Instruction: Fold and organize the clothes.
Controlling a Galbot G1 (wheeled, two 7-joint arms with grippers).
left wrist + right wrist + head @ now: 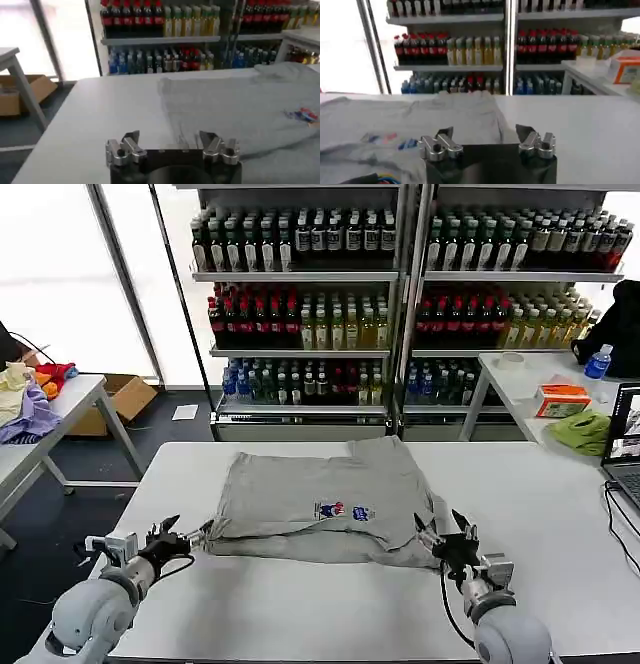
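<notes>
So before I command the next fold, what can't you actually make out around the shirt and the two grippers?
- Shirt: in the head view its folded top layer hides any layers beneath, so the count is unknown.
- Chest print: too small to read in the head view, blurred in the right wrist view.
- Left gripper, open: the head view cannot settle whether it touches the near hem.
- Right gripper, open: the same doubt at the shirt's near right corner.

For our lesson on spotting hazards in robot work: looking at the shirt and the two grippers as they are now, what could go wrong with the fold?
1. The left gripper and right gripper, jaws open, sit at the shirt's near corners; a shallow pinch might catch one layer only.
2. The near hem looks already doubled, so an uneven lift could skew the fold.
</notes>
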